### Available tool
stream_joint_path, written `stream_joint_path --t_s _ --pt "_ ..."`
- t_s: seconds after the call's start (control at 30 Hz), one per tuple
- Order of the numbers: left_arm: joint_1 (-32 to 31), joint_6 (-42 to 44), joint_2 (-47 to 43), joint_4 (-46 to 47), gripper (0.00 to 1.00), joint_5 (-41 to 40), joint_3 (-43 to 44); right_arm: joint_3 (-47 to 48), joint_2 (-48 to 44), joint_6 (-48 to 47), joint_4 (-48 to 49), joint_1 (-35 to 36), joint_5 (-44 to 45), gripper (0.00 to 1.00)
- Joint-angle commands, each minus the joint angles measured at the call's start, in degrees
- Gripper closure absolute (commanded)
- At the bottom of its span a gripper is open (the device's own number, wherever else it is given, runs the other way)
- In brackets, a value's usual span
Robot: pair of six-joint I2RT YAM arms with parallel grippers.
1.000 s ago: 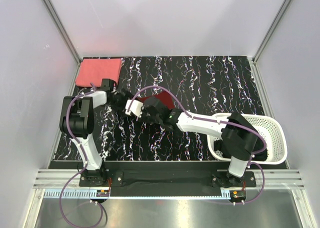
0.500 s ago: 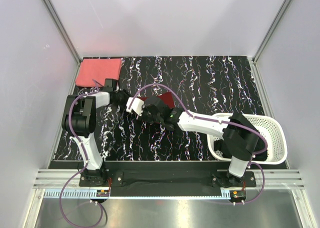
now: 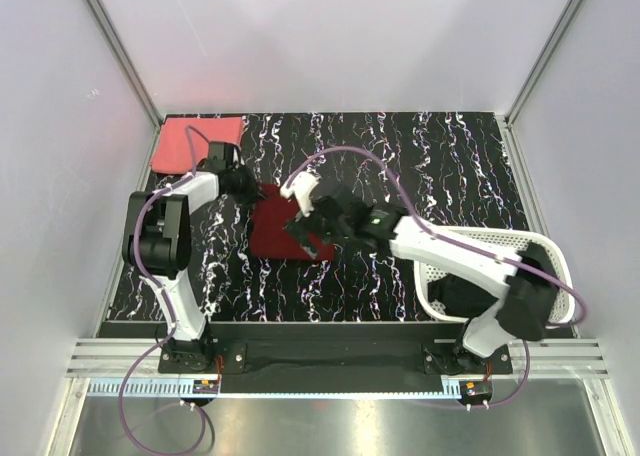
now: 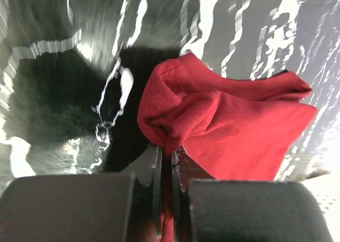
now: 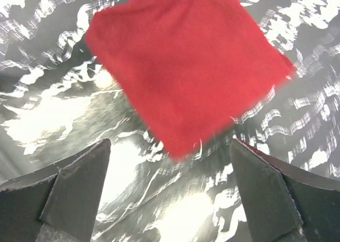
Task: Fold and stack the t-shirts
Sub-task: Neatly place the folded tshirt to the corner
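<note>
Two soft cloth shirts lie on the black white-veined tabletop (image 3: 430,156): a dark maroon red t-shirt (image 3: 280,234), folded roughly square left of centre, and a lighter coral pink t-shirt (image 3: 195,144) at its 10 o'clock. The left gripper (image 3: 243,184) pinches the maroon shirt's 11 o'clock corner, its jaws closed on the cloth. The right gripper (image 3: 308,228) hovers over the shirt's 3 o'clock edge, spread wide and empty. A white plastic lattice basket (image 3: 540,241) sits further out at 3 o'clock.

Around the maroon t-shirt (image 3: 272,231), the desk (image 3: 420,156) lies open beyond and nearer, while the left pincer (image 3: 245,184) crowds its far-left corner, the right pincer (image 3: 306,222) overhangs its right edge, and the basket (image 3: 548,248) stands well right.
</note>
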Motion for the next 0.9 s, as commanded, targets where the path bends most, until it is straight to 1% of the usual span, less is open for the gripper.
stream_joint_path --t_s 0.0,0.03,0.1,0.13,0.17,0.23,0.27,0.33,0.37,0.4,0.43,0.47,0.5,0.57,0.6,0.7,0.77,0.87 --pt "0.3 11.7 -5.0 -2.3 1.0 -4.8 7.1 4.2 -9.1 11.5 -13.9 -0.6 4.0 0.0" --pt "0.3 13.3 -4.9 -3.5 1.0 -5.4 10.7 3.7 -10.3 12.4 -15.6 -0.6 4.4 0.0" --pt "0.3 18.0 -4.8 -5.7 1.0 -6.8 14.0 1.4 -13.7 14.3 -19.0 -0.7 5.7 0.0" --pt "0.3 19.4 -4.8 -6.1 1.0 -8.1 17.1 0.5 -16.1 14.6 -19.3 -0.7 6.0 0.0" --pt "0.3 22.5 -4.7 -6.8 1.0 -9.3 18.5 -0.5 -17.2 14.7 -19.4 -0.7 5.9 0.0" --pt "0.4 25.5 -3.9 -7.4 1.0 -11.3 21.5 -3.6 -20.3 15.3 -18.3 -0.7 5.7 0.0" --pt "0.4 26.7 -3.3 -7.7 1.0 -12.4 24.5 -4.5 -21.0 15.6 -17.8 -0.7 5.7 0.0" --pt "0.4 29.6 -0.9 -9.1 1.0 -13.9 27.7 -6.2 -22.1 16.3 -16.6 -0.7 5.1 0.0" --pt "0.5 31.5 0.0 -9.5 1.0 -14.3 31.2 -6.7 -22.2 16.4 -16.4 -0.8 5.2 0.0" --pt "0.5 32.3 1.1 -10.0 1.0 -15.5 32.8 -7.5 -22.2 16.8 -15.7 -0.7 5.0 0.0" --pt "0.5 33.1 3.8 -10.6 1.0 -16.2 35.1 -7.9 -22.2 16.6 -15.4 -0.8 5.1 0.0" --pt "0.5 34.5 5.1 -11.6 1.0 -17.4 39.7 -8.2 -22.2 16.5 -15.0 -0.8 5.3 0.0" --pt "0.5 34.9 6.9 -14.0 1.0 -19.5 42.7 -8.5 -22.2 16.0 -14.2 -0.7 5.6 0.0" --pt "0.7 35.7 11.1 -16.4 1.0 -19.7 47.6 -8.8 -21.5 15.3 -13.2 -1.7 6.5 0.0" --pt "0.7 36.0 12.2 -17.4 1.0 -19.7 51.4 -8.9 -21.1 14.3 -12.2 -2.2 6.6 0.0" --pt "0.9 36.0 15.7 -19.5 1.0 -23.0 57.9 -7.1 -18.6 12.7 -12.6 -4.9 6.9 0.0" --pt "1.0 36.0 16.5 -20.1 1.0 -23.5 59.6 -6.1 -17.0 12.3 -13.0 -7.5 6.1 0.0" --pt "1.1 36.0 15.8 -18.8 1.0 -25.0 59.5 -6.1 -16.1 12.0 -11.9 -9.8 4.1 0.0"
